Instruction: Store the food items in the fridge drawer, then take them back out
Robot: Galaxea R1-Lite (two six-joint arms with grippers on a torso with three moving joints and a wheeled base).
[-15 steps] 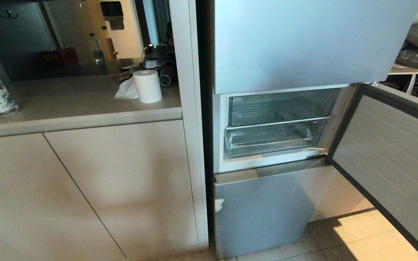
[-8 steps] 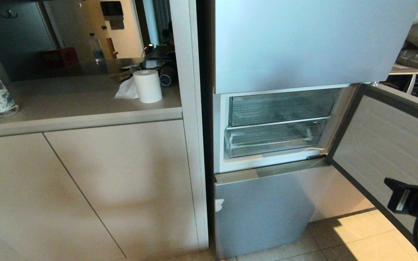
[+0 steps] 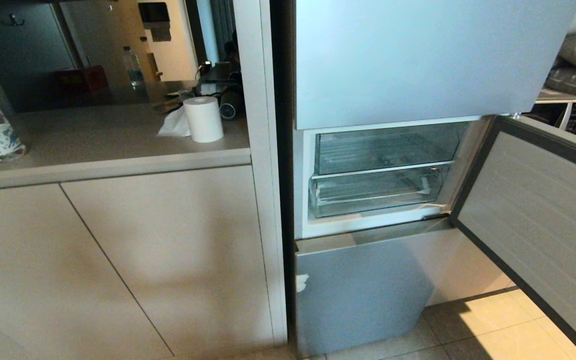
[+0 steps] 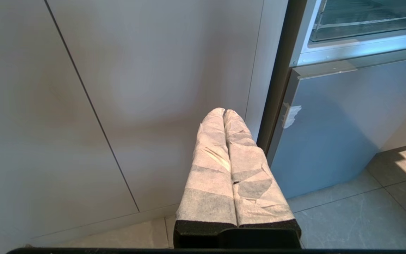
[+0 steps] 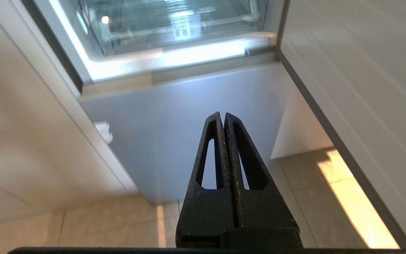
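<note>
1. The right gripper (image 5: 224, 118) has its black fingers pressed fully together, holding nothing; it points at the lower fridge door (image 5: 189, 123).
2. The left gripper (image 4: 224, 112), padded fingers closed and empty, faces the cabinet (image 4: 136, 88).
3. The clear fridge drawer (image 3: 375, 192) sits pushed in behind the open door (image 3: 533, 200); no food shows.

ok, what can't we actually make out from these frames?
- Food items: in no view, so their whereabouts cannot be told.
- Fridge drawer: the head view shows nothing red inside, but glare and the ribbed plastic leave its back uncertain; cut off by the frame edge in both wrist views.
- Right gripper: in the head view only a dark sliver at the frame edge.
- Left gripper: outside the head view.
</note>
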